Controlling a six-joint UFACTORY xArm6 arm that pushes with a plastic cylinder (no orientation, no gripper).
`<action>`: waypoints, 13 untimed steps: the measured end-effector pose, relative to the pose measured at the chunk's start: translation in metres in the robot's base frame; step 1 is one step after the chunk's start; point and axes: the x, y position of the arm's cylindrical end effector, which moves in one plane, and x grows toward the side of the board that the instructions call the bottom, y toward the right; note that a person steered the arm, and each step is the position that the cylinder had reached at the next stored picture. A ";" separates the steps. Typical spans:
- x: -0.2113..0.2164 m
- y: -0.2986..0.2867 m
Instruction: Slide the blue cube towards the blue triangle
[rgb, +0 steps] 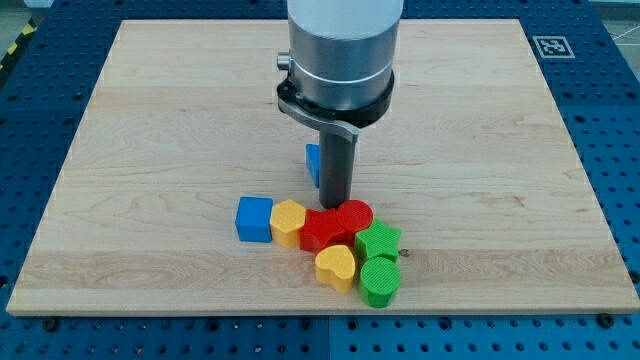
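Tool tip (335, 205) down on the surface (150, 150), a bare rod with nothing to open or close, just beyond the red blocks (335, 225). Blue triangle (312, 162) partly hidden behind the rod. Blue cube (254, 218) left, touching the yellow block (288, 222); likely repositioning for a rightward push.

A pale wooden board (150, 120) carries a tight cluster at its six o'clock edge. The blue cube (254, 218) sits at the cluster's nine o'clock, touching a yellow block (288, 222). Then come a red block (320, 230), red cylinder (355, 214), yellow heart (337, 266), green star (379, 241) and green cylinder (380, 282). At twelve o'clock, a blue block (312, 164) is partly hidden.
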 end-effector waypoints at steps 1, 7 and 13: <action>-0.029 -0.023; 0.095 -0.212; 0.040 -0.076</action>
